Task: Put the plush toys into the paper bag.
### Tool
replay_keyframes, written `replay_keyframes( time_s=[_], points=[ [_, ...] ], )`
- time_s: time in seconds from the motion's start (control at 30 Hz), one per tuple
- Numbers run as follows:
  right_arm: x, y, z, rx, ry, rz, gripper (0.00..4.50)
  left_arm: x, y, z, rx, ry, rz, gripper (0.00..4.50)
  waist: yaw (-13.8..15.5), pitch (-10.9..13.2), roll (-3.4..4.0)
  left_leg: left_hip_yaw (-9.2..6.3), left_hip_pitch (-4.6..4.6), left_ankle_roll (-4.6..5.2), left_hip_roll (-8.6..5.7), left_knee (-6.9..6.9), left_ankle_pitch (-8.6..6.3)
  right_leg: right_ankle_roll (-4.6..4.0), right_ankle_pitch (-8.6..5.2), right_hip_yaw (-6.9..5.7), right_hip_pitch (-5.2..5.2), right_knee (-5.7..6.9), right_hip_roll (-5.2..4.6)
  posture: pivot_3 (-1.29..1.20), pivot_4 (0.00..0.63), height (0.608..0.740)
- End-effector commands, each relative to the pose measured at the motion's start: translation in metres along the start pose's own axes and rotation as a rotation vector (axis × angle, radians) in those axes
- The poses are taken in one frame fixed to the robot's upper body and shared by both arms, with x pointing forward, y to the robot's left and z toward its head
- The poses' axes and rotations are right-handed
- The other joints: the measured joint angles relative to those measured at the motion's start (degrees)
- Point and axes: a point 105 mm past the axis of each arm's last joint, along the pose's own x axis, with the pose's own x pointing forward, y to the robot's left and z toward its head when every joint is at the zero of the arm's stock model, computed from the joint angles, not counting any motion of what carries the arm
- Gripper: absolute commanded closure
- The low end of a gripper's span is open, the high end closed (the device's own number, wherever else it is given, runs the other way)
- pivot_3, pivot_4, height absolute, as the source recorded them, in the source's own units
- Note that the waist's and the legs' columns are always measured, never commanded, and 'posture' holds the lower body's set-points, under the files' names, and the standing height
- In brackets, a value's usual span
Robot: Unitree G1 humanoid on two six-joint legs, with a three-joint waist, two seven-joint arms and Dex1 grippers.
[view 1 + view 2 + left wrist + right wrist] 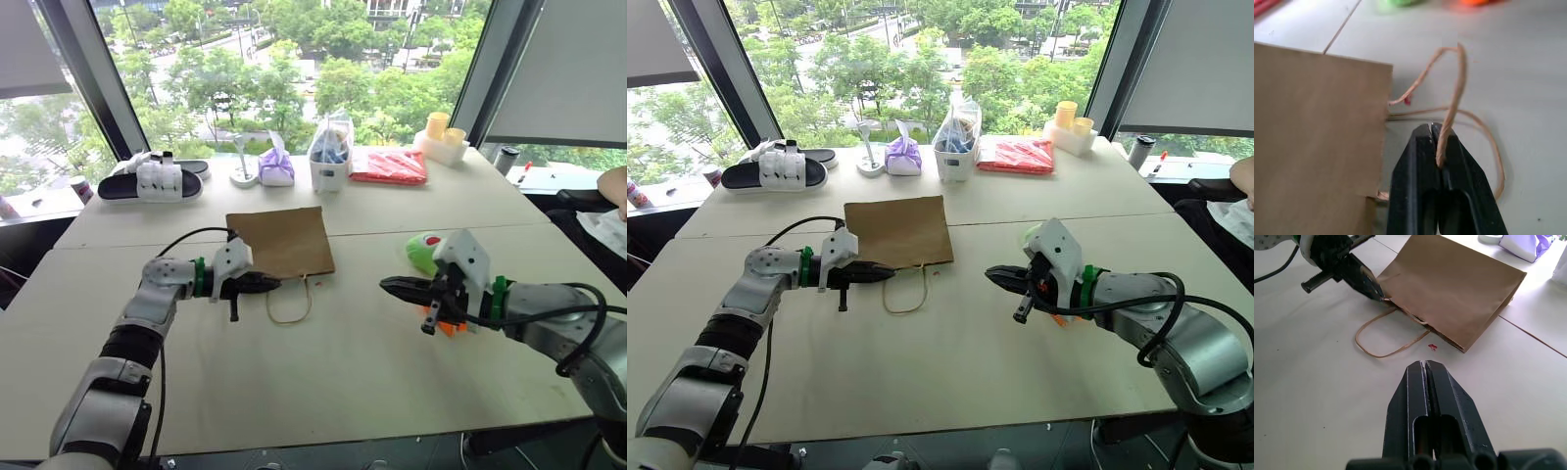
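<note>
Matt brown kraft paper bag with twisted cord handle on smooth white table.

Head stereo pair: high up, looking fwd and down across the desk toward the windows; both arms enter from the near edge. The two eyes share nearly the whole scene, w/ slight sideways offset.

L wrist cam: v. close, low over desk, looks along left end effector at paper bag edge and cord handle.

R wrist cam: low, further back, looks along right end effector across desk. Shares bag, handle loop and left end effector w/ head pair.
</note>
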Motion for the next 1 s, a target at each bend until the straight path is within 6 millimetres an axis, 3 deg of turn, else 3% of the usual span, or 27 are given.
replay_keyframes(
  time_s=[0.03,0.13,0.23,0.5,0.67,0.77,0.83,0.9,1.0],
  points=[
    [0.006,0.004,0.005,-0.011,-0.03,0.003,4.5,-0.009,0.002,0.03,0.0,-0.035,-0.031,4.44,-0.1,0.0,0.0,0.0,0.0,0.0,0.0,0.0,0.0,0.0,0.0,-0.01,0.0,0.01,0.01,0.0,0.15,0.74],
    [0.029,0.009,-0.001,0.01,-0.05,-0.032,4.5,-0.002,0.012,0.061,-0.036,-0.123,0.007,4.44,-0.3,0.0,-0.02,-0.01,0.02,0.0,0.01,0.02,0.0,0.0,0.0,-0.01,0.0,0.07,0.03,0.0,0.15,0.74],
    [0.051,0.011,-0.001,0.028,-0.072,-0.075,4.5,0.002,0.011,0.079,-0.062,-0.17,-0.012,4.44,-0.3,0.0,-0.02,-0.02,0.01,-0.02,0.0,0.09,0.01,0.0,0.0,-0.01,0.0,0.15,0.03,0.0,0.15,0.74],
    [0.117,0.009,-0.001,0.071,-0.105,-0.148,4.5,0.008,0.0,0.104,-0.1,-0.215,-0.061,4.44,-1.7,0.0,-0.01,-0.11,0.03,-0.11,-0.01,-0.01,0.07,0.0,0.0,0.03,-0.17,0.32,0.04,0.0,0.15,0.74],
    [0.151,0.013,-0.011,0.063,-0.074,-0.13,4.5,0.002,0.001,0.125,-0.144,-0.289,-0.033,4.44,-1.7,0.0,-0.01,-0.12,0.03,-0.33,-0.03,-0.03,0.19,0.0,0.0,0.1,-0.33,0.71,0.02,0.0,0.15,0.74],
    [0.164,0.014,-0.015,0.065,-0.073,-0.13,4.5,-0.002,0.001,0.132,-0.161,-0.309,-0.024,4.44,-1.7,0.0,-0.01,-0.15,0.03,-0.36,-0.04,-0.04,0.21,-0.01,0.0,0.1,-0.36,0.72,0.02,0.0,0.15,0.74],
    [0.174,0.019,-0.033,0.048,-0.013,-0.117,4.5,-0.009,0.003,0.142,-0.176,-0.344,-0.006,4.44,-1.8,0.0,-0.01,-0.16,0.03,-0.39,-0.04,-0.04,0.23,-0.01,0.0,0.1,-0.37,0.74,0.02,0.0,0.15,0.74],
    [0.175,0.023,-0.05,0.037,0.038,-0.105,4.5,-0.02,0.01,0.157,-0.189,-0.394,0.032,4.44,-1.7,0.0,-0.01,-0.17,0.03,-0.42,-0.04,-0.04,0.24,-0.01,0.0,0.1,-0.38,0.74,0.02,0.0,0.15,0.74],
    [0.172,0.026,-0.057,0.047,0.052,-0.083,4.5,-0.029,0.019,0.165,-0.168,-0.406,0.091,4.44,-1.8,0.0,-0.01,-0.18,0.03,-0.44,-0.05,-0.04,0.25,-0.01,0.0,0.11,-0.41,0.74,0.02,0.0,0.15,0.74]
  ],
)
